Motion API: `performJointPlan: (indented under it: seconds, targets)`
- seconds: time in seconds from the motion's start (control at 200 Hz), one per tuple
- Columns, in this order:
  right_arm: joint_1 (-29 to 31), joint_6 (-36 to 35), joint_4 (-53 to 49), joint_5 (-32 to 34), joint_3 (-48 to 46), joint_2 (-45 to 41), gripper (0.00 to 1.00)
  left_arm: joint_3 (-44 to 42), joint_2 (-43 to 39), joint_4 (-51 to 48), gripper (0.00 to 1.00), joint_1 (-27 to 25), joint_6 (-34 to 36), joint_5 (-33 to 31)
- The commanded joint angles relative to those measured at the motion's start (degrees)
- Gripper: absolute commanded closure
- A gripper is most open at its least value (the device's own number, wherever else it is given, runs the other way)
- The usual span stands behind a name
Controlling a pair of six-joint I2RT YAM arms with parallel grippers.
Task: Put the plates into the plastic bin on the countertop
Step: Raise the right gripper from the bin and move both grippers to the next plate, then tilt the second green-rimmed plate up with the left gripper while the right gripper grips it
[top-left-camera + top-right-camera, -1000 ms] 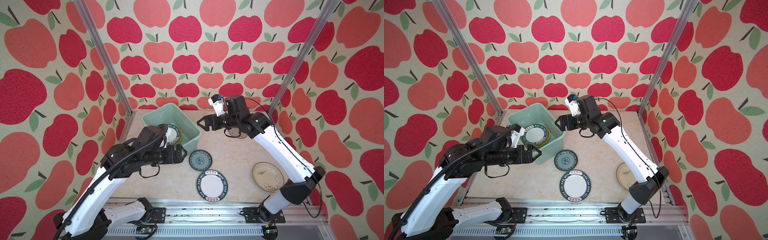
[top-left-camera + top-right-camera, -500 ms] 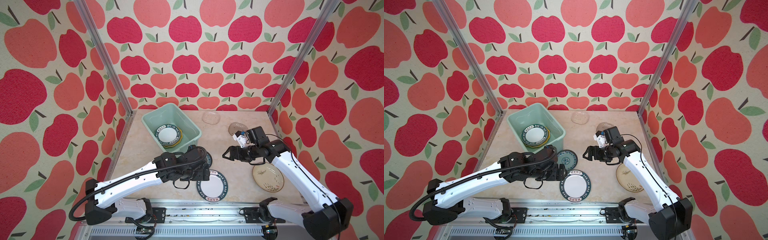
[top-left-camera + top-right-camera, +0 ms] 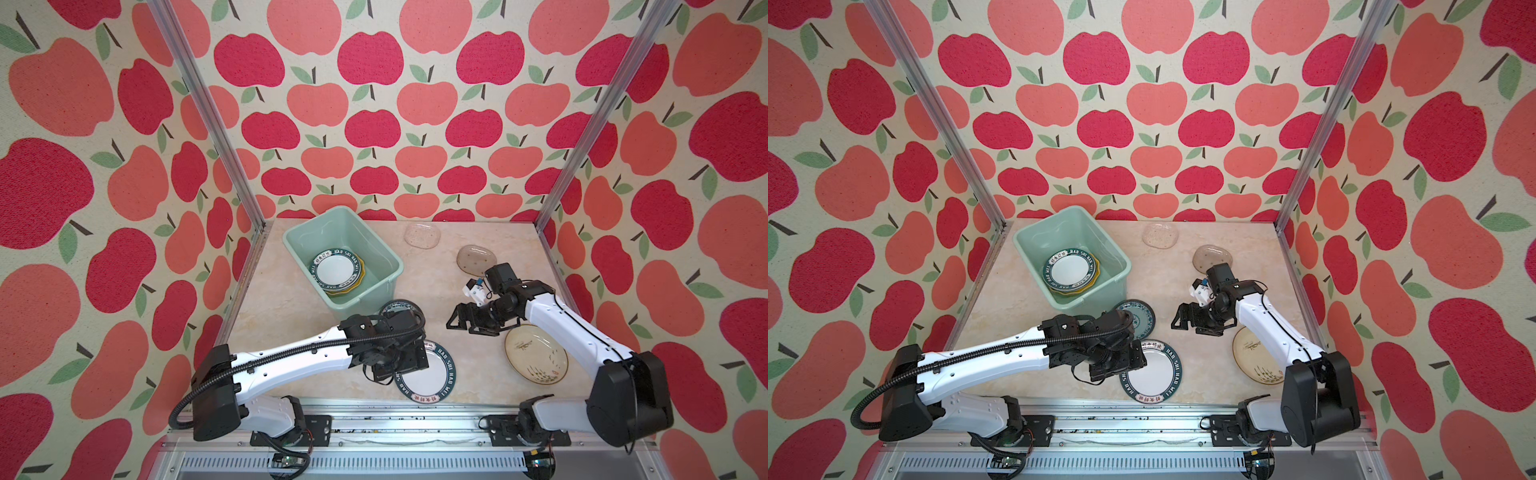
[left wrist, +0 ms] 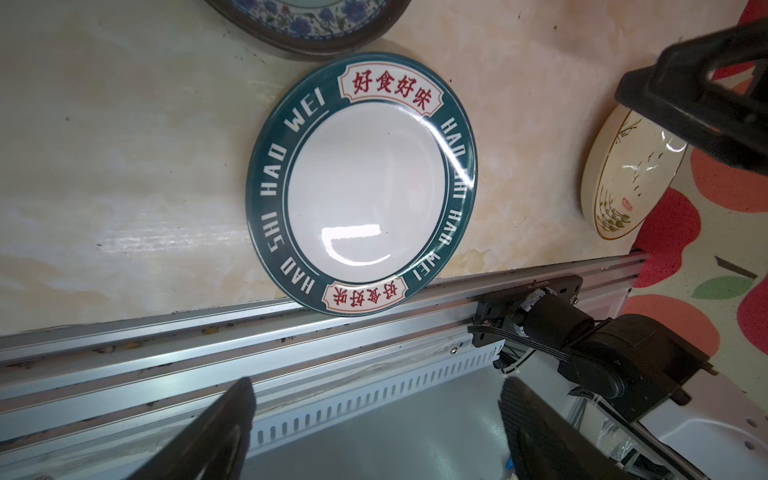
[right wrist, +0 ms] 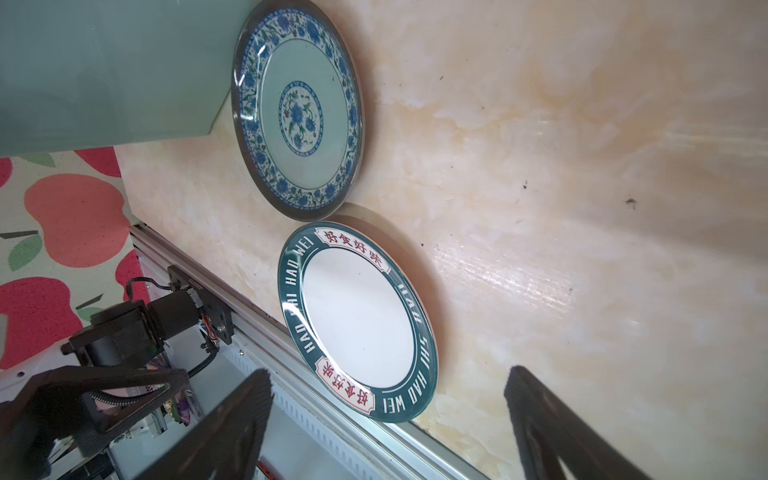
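- Just ahead of the left claw, whose jaws stand wide and empty, the lettered plate lies flat on the table; approach for a pick appears to be the step in hand.
- Next move, as judged: lower, slide one jaw under the rim, close, carry to the plastic bin, where stacked plates already rest.
- Right claw: wide, empty, cream plate just beside it.
- Edges: the lettered plate's rim reaches the aluminium rail; teal plate sits close on its opposite side.
- Open room: bare table beyond the claws, toward the back wall.
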Motion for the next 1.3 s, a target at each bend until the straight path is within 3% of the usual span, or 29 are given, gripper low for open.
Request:
performJointPlan:
  seconds: [0.0,0.14,0.65,0.991,1.291]
  targets:
    - [-0.2,-4.2,3.2,-3.5,-2.1,1.6,0.09,-2.9,0.6,2.8,0.06,1.0,-6.0,4.0]
    - [0.2,-4.9,6.4,-8.3,-3.9,4.7,0.12,-6.3,0.6,6.7,0.05,2.0,-8.5,5.7]
    - [3.1,-7.6,9.4,-7.2,-8.6,11.8,0.18,-10.0,5.9,14.3,0.08,4.6,-13.6,10.7]
    - [4.6,-9.1,8.8,-8.3,-8.3,12.4,0.2,-14.1,5.0,16.2,0.08,5.3,-20.8,9.2]
    - [6.4,-9.3,9.1,-9.4,-6.9,15.9,0.3,-17.8,6.7,23.3,0.1,5.9,-25.9,8.7]
